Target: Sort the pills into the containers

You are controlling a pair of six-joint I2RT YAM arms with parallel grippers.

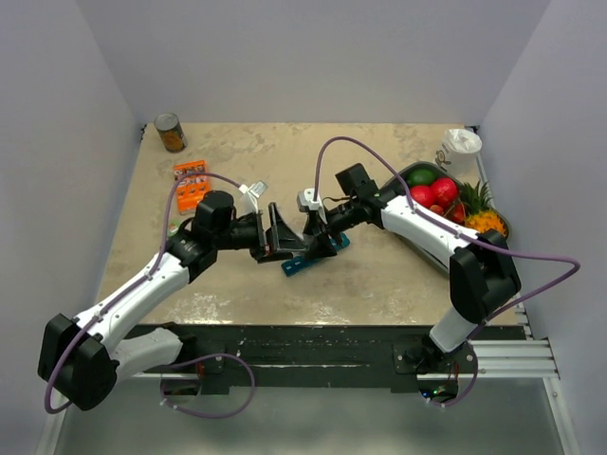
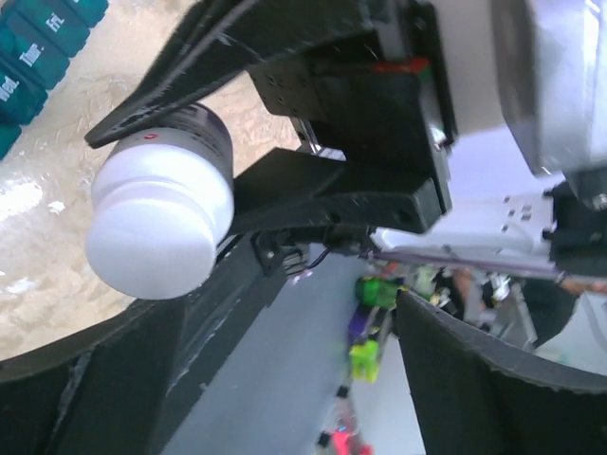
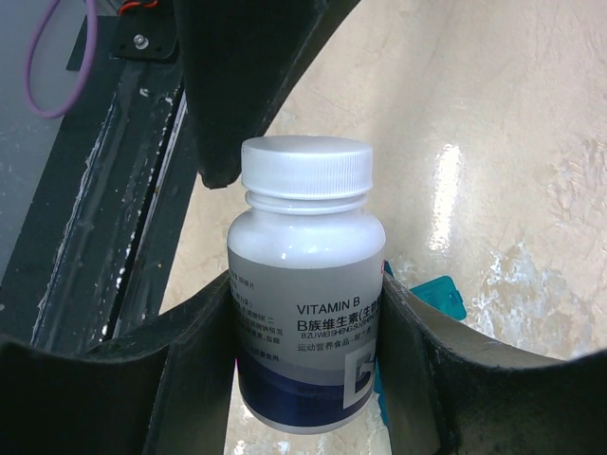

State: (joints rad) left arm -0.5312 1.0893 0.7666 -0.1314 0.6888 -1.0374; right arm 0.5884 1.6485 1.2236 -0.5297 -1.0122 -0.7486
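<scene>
My right gripper (image 3: pixel 305 284) is shut on a white Vitamin B bottle (image 3: pixel 308 322) with its white cap on, held well above the tabletop. In the top view the right gripper (image 1: pixel 320 237) meets my left gripper (image 1: pixel 280 235) at the table's middle. The left gripper (image 2: pixel 322 284) is open and wide, with the bottle's cap (image 2: pixel 156 223) beside its left finger. One of its fingers (image 3: pixel 237 85) stands by the cap in the right wrist view. The teal pill-organiser strip (image 1: pixel 313 256) lies under both grippers, and also shows in the left wrist view (image 2: pixel 38 47) and the right wrist view (image 3: pixel 441 296). No loose pills show.
A tin can (image 1: pixel 171 133) stands at the back left, with an orange pack (image 1: pixel 193 182) in front of it. A grey fruit tray (image 1: pixel 500 220) sits at the right, a white container (image 1: pixel 462 147) behind it. A black rail (image 1: pixel 313 346) runs along the near edge.
</scene>
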